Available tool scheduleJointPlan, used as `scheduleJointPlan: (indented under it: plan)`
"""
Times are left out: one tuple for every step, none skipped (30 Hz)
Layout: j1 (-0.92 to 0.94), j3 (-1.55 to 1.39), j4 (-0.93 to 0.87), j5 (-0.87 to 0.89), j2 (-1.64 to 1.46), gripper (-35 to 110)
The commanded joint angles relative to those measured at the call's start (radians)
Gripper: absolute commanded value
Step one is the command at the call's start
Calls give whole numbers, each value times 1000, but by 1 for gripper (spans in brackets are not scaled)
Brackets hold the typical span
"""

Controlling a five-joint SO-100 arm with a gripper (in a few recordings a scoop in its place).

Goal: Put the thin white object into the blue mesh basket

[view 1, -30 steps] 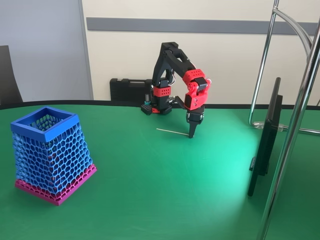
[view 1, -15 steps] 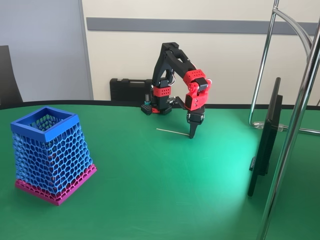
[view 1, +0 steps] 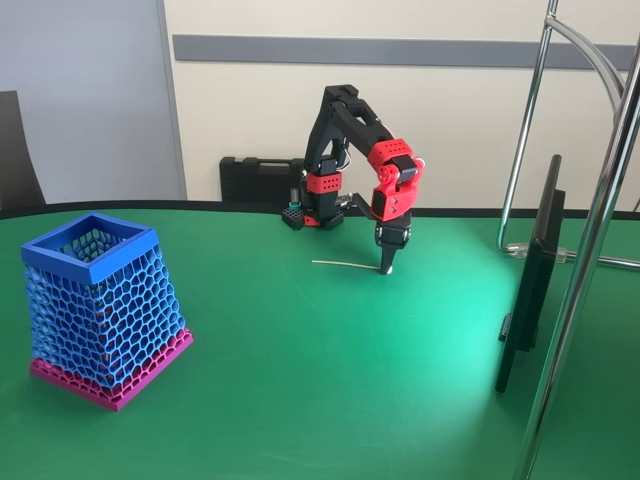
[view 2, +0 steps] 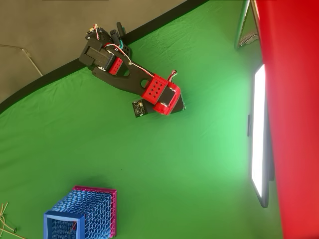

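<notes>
Green table (view 1: 300, 380) bears thin white object (view 1: 345, 264) lying horizontally, left-right.

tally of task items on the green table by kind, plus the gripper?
Thin white sticks: several
Blue mesh basket: 1
Gripper: 1, tips at the stick's right end in the fixed view
Total: more than 3

Blue mesh basket (view 2: 84, 214) far from arm (view 2: 134, 84)
</notes>
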State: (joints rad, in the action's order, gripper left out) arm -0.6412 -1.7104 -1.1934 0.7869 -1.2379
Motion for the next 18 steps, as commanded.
scheduleJointPlan:
  plan:
    - [-3,26,2,-9,-5,8]
    - [-3,26,2,-11,-5,7]
    - [-3,26,2,-11,-3,7]
    - [-3,26,2,-11,-3,6]
    - [-3,26,2,-12,-3,6]
    - [-3,26,2,-12,-3,6]
    - [-3,26,2,-14,-5,5]
    - [-3,25,2,-14,-6,5]
    - [-3,25,2,-15,-8,5]
    - [-2,25,2,-17,-11,5]
    - [0,23,2,-17,-14,5]
    - [3,23,2,-20,-20,5]
    - [6,20,2,-21,-26,5]
    - [9,18,2,-23,-34,4]
    - [12,15,2,-26,-43,4]
    - [14,12,2,-28,-52,4]
    - [15,9,2,-31,-61,4]
    - [17,3,2,-34,-74,4]
